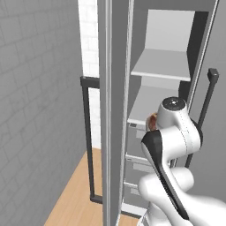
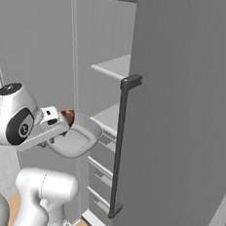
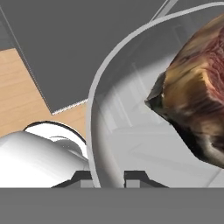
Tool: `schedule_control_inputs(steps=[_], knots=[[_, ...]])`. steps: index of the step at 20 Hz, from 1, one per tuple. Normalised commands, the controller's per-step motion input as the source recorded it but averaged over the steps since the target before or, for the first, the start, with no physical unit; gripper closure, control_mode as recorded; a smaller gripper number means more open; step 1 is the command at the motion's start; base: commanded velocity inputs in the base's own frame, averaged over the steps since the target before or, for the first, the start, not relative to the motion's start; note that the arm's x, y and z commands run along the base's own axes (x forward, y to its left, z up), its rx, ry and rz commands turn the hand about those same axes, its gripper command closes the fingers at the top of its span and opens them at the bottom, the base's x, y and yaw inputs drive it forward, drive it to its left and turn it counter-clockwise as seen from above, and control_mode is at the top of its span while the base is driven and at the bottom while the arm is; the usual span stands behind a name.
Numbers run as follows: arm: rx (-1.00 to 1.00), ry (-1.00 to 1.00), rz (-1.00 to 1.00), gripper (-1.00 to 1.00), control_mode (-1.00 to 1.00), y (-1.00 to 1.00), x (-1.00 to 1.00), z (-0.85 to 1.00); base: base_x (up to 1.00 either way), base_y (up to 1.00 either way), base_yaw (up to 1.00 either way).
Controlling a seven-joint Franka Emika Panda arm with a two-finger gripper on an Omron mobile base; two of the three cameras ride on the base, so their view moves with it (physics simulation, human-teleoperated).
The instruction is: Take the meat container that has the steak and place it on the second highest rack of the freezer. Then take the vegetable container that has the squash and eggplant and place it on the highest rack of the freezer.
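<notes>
— What has your pincer got?

— My pincer (image 3: 109, 177) is nearly closed, its two dark tips pinching the rim of the meat container (image 2: 78, 136), a pale, shallow tray with rounded corners. In the hand view the rim runs up between the tips.

— And the steak?

— The steak (image 3: 197, 96) lies inside the tray, reddish-brown with pale streaks, on the side away from my tips. From the right base view, a bit of it (image 2: 67, 115) peeks out beside my wrist.

— Where is the tray compared with the freezer?

— The freezer (image 2: 183, 117) stands open, with its dark bar handle (image 2: 120, 145) on the door. I hold the tray in the air at the front of the opening, about level with the second highest rack (image 1: 148, 103) and near its front edge. I cannot tell whether the tray touches it. The highest rack (image 1: 163, 64) sits above, and grey drawers (image 1: 137, 165) below.
</notes>
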Motion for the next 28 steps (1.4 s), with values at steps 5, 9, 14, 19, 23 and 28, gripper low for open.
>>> schedule_control_inputs(steps=[5, 9, 14, 19, 23, 28], knots=[[0.00, 0.00, 0.00, 1.00, -1.00, 0.00, 0.00, 0.00, 0.00, 0.00, 0.00], [0.09, -0.15, 0.00, 1.00, -1.00, -0.04, 0.05, -0.08, 0.00, 0.00, 0.00], [0.07, -0.07, 0.00, 1.00, -1.00, -0.17, 0.16, -0.16, 0.00, 0.00, 0.00], [-0.02, -0.07, 0.00, 1.00, -1.00, 0.00, 0.30, -0.24, 0.00, 0.00, 0.00], [0.00, -0.07, 0.00, 1.00, -1.00, -0.14, 0.40, -0.26, 0.00, 0.00, 0.00], [0.00, -0.02, 0.00, 1.00, -1.00, -0.14, 0.52, -0.14, 0.00, 0.00, 0.00]])
